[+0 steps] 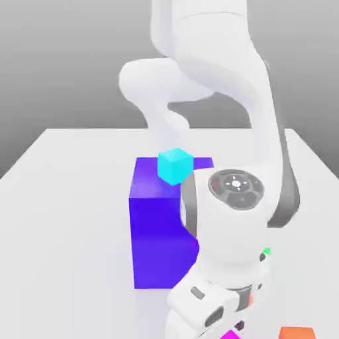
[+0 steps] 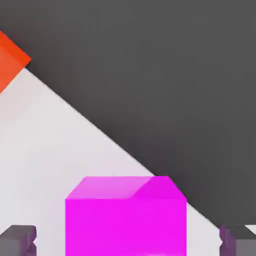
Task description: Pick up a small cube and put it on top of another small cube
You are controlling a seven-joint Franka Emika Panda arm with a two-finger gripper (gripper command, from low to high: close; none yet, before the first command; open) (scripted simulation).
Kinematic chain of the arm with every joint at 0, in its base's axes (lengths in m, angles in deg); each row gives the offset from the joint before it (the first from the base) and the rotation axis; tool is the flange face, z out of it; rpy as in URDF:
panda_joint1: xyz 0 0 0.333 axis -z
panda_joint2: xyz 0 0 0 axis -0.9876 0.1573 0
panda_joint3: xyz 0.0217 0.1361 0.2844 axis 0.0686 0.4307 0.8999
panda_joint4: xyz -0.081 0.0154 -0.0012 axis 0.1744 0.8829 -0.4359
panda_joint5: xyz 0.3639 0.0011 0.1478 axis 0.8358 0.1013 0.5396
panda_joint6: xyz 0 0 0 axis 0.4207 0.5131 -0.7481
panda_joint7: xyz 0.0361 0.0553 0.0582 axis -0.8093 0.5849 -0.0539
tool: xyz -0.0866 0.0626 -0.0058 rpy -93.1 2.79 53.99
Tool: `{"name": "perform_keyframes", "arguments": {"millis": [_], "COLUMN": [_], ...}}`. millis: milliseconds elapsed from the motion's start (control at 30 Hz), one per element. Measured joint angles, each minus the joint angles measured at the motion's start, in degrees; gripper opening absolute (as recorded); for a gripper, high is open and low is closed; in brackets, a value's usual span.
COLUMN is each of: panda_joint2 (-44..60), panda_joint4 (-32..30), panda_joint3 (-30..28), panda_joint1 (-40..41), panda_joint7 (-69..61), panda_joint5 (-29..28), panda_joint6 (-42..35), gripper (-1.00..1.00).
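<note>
Two fingertips (image 2: 18, 239) flank the magenta cube (image 2: 125, 217), gaps on both sides.
Gripper (image 2: 127, 240) jaws stand wider than the cube, no contact; orange cube (image 2: 10, 57) lies beyond the jaws.

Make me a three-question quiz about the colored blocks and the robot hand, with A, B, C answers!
1. Where is the cyan cube?
A. On top of the big blue-violet block
B. On the table beside the orange cube
C. Inside the gripper

2. What colour is the cube between the gripper's fingers?
A. Yellow
B. Magenta
C. White

3. Is the magenta cube stacked on the green cube yet?
A. Yes, it sits on top
B. No, not yet
C. Yes, with the orange cube too

Answers: 1 A, the exterior view shows it resting on the block's top. 2 B, the hand view shows a magenta cube between the two fingers. 3 B, the magenta cube is low by the table, apart from the green one.
</note>
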Motion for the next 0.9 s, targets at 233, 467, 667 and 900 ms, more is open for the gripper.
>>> {"name": "perform_keyframes", "arguments": {"millis": [233,467,667,900], "panda_joint2": [-3.13,-16.82,-28.86,-30.31], "panda_joint4": [-0.69,-10.42,-22.78,-30.56], "panda_joint3": [-0.17,2.96,7.62,8.75], "panda_joint1": [-0.11,-3.06,-8.90,-11.70], "panda_joint7": [0.24,0.19,0.54,3.21], "panda_joint5": [-0.38,0.38,0.73,-2.46], "panda_joint6": [-2.51,-6.71,-6.28,0.21], "gripper": [-1.00,-1.00,-1.00,-1.00]}}
